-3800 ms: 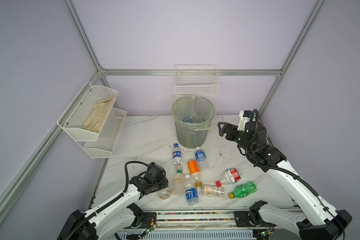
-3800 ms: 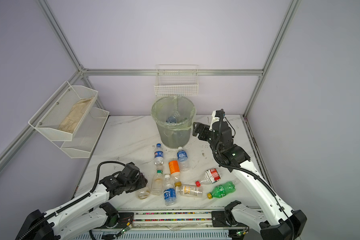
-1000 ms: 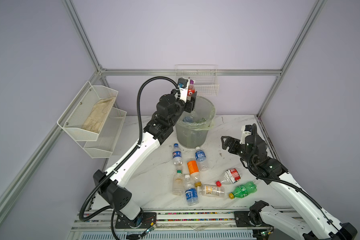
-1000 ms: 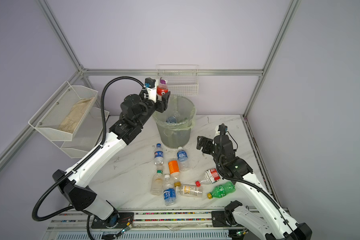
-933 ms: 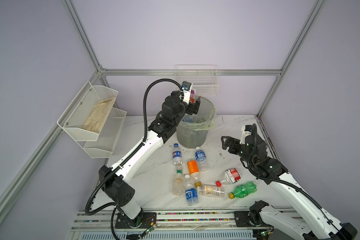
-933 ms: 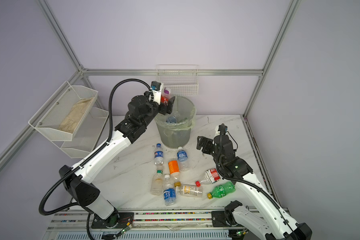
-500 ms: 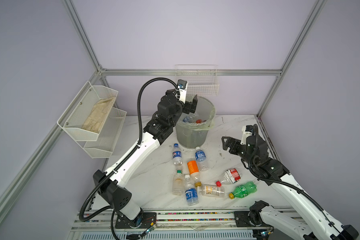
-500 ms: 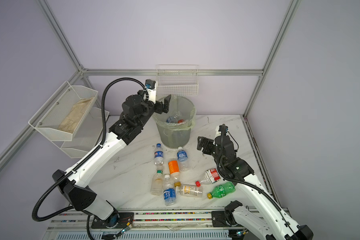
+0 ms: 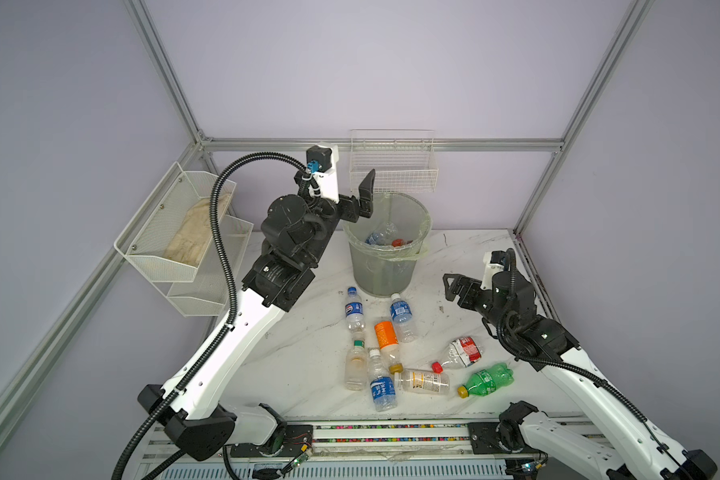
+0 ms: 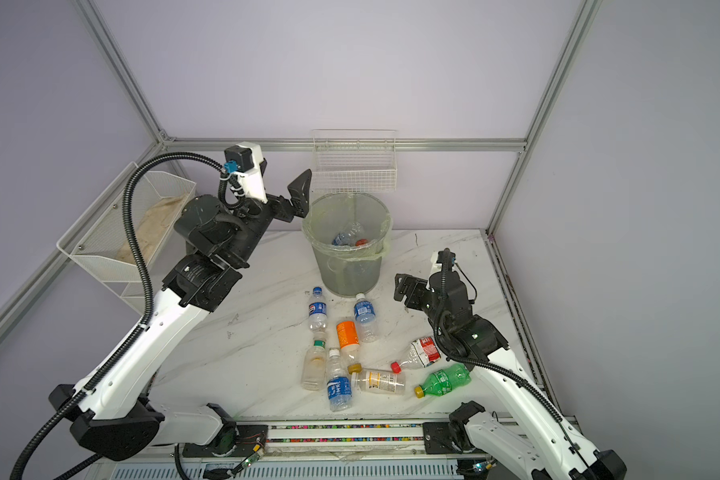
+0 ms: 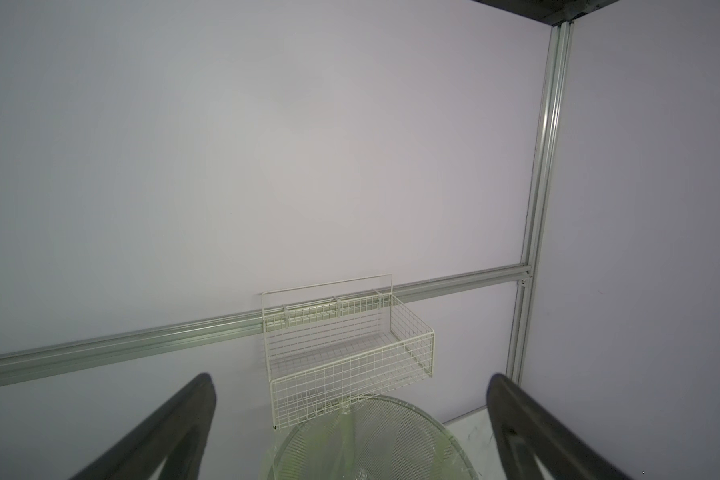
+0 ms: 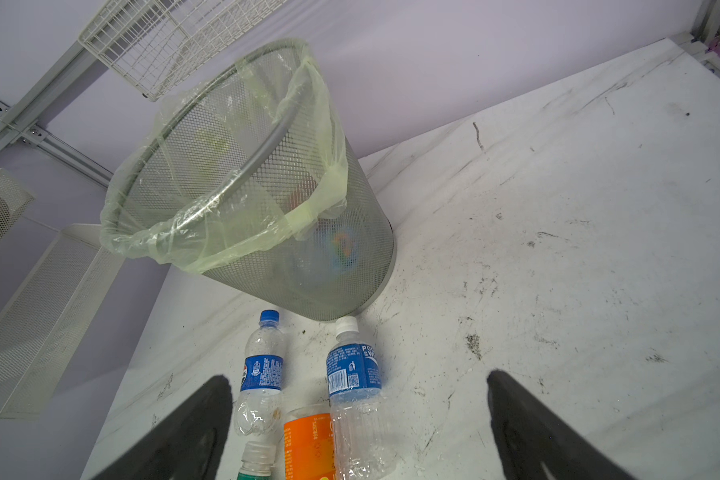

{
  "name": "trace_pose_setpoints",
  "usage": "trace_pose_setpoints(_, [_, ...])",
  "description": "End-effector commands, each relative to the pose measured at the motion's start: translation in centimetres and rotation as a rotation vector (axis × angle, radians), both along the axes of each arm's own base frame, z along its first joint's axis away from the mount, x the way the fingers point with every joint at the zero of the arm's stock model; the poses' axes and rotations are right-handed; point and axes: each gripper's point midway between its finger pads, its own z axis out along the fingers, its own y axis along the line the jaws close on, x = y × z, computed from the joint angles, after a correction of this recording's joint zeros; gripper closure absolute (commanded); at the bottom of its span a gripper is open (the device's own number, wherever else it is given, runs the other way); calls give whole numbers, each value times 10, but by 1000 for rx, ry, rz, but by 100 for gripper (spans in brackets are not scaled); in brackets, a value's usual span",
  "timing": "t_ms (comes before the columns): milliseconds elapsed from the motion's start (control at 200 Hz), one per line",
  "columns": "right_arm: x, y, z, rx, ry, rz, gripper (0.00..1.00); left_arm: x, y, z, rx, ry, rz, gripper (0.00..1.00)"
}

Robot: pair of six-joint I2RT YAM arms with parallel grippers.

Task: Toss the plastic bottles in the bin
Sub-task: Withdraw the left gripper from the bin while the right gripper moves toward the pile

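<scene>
Left pincer (image 11: pixel 350 380) apart by one bin (image 9: pixel 381 270), right pincer (image 9: pixel 452 286) apart — empty, eight plastic bottles (image 9: pixel 385 336) on table (image 9: pixel 300 353)

"PO" and "SW" are read on the white-capped bottle (image 12: pixel 353 368). A Pepsi roundel is seen on the blue-capped bottle (image 12: pixel 262 372)

Both your top views look down from high at the front, facing the back wall (image 9: pixel 371 83). They stand far enough off to hold the whole counter (image 9: pixel 308 353), and they share nearly everything. Your left wrist view sits raised beside the bin (image 11: pixel 371 436), facing the back wall, with the wire basket (image 11: pixel 346 345) near and only the bin's rim below. Your right wrist view hovers low over the counter, facing the bin close up, with bottles (image 12: pixel 262 370) nearest.
</scene>
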Motion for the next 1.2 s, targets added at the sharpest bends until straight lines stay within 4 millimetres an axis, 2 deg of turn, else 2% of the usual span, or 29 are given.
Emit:
trace_pose_setpoints(0, [-1,-2,-14,-13,46,-9,3,-16,8,3,-44,-23,-28,0])
trace_pose_setpoints(220, [-1,-2,-29,-26,96,-17,3,-37,23,-10,-80,-2,-35,0])
trace_pose_setpoints(445, [-1,1,-41,-30,129,-7,3,-60,44,-33,-121,30,-23,0])
trace_pose_setpoints(720, [2,9,-50,-42,155,26,3,-74,67,-78,-138,115,31,0])
trace_pose_setpoints(950, [5,17,-59,-55,185,66,3,-80,78,-131,-119,227,67,0])
trace_pose_setpoints(1195, [9,29,-82,-71,253,110,3,-92,91,-181,-154,343,89,0])
